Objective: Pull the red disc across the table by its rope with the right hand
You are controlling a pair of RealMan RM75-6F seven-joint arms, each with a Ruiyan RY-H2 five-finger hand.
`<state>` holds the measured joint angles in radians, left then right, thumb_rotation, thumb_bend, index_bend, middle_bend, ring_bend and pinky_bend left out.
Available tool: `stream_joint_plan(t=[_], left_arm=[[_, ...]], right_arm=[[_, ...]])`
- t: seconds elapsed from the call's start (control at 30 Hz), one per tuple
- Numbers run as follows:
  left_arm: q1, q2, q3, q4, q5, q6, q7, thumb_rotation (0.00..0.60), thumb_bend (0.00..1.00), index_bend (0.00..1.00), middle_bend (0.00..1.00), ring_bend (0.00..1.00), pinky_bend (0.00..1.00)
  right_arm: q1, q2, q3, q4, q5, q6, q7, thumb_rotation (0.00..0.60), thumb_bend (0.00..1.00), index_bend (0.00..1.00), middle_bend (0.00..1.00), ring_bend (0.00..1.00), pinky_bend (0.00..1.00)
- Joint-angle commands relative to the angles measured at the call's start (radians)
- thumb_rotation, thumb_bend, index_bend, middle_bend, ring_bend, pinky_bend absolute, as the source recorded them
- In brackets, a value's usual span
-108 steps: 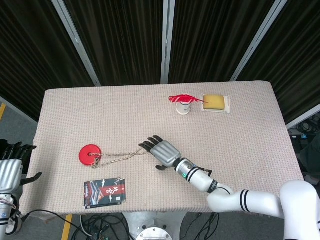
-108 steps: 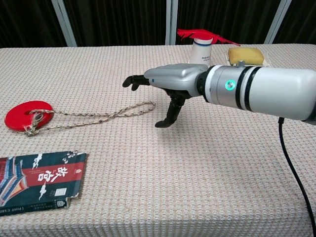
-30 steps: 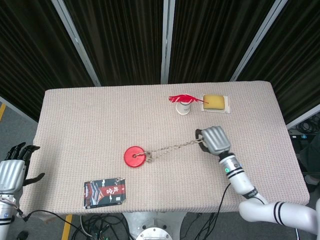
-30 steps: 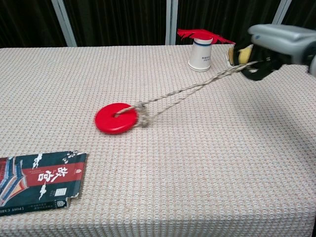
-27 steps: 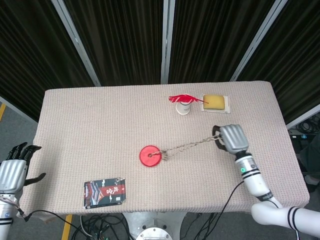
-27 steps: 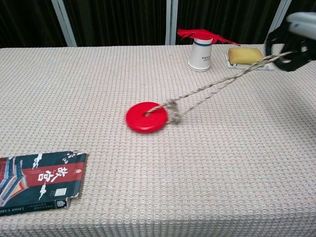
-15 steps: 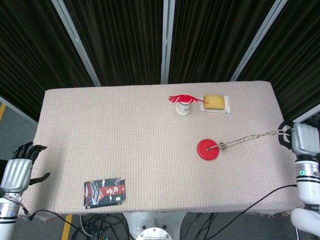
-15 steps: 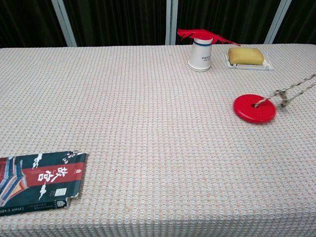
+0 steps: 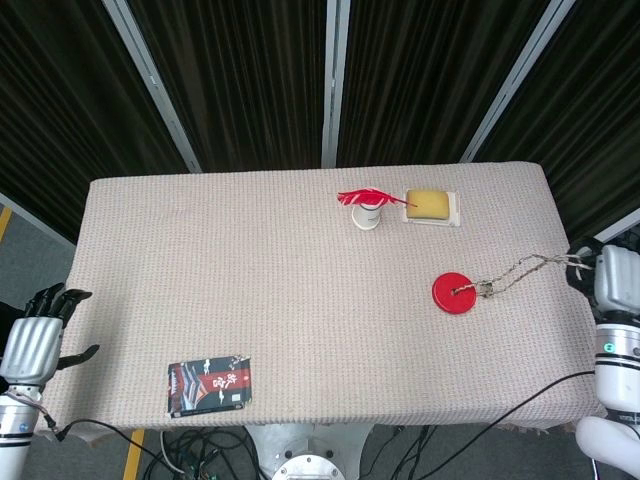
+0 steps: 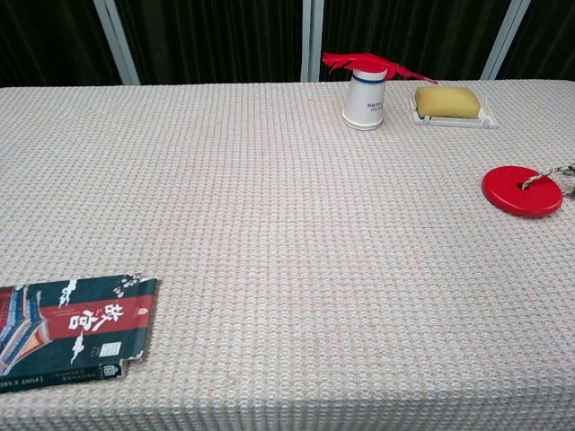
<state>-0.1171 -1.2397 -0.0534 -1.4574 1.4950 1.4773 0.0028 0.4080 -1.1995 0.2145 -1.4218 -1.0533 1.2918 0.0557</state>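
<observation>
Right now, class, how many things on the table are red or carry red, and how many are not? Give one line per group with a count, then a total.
Red or partly red: 3 — disc, feather on the cup, booklet
Not red: 4 — rope, cup, yellow sponge, its tray
Total: 7

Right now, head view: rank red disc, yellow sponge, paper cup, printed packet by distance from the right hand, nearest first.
From the right hand, off the table's right edge:
1. red disc, right side of the table, tied to the rope the hand holds.
2. yellow sponge, in its tray at the far edge.
3. paper cup, just left of the sponge.
4. printed packet, near-left corner.
</observation>
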Motion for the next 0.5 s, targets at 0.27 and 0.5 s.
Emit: stream_joint_plan(t=[0.27,0.5], left_arm=[[0.005,0.000,-0.001,0.006,-0.007,0.004,-0.009,0.600,0.00,0.22,0.22,0.10,0.15],[0.007,0.000,0.001,0.019,-0.008,0.002,-0.025,0.600,0.00,0.22,0.22,0.10,0.15]], right_arm=[[0.218,-0.154,0.028,-0.183,-0.117,-0.136,-0.256,0.600,0.39,0.83,0.86,0.52,0.49],[0.205,-0.037,-0.003,-0.318,-0.037,-0.176,-0.375,0.600,0.00,0.00,0.00,0.00,0.00]])
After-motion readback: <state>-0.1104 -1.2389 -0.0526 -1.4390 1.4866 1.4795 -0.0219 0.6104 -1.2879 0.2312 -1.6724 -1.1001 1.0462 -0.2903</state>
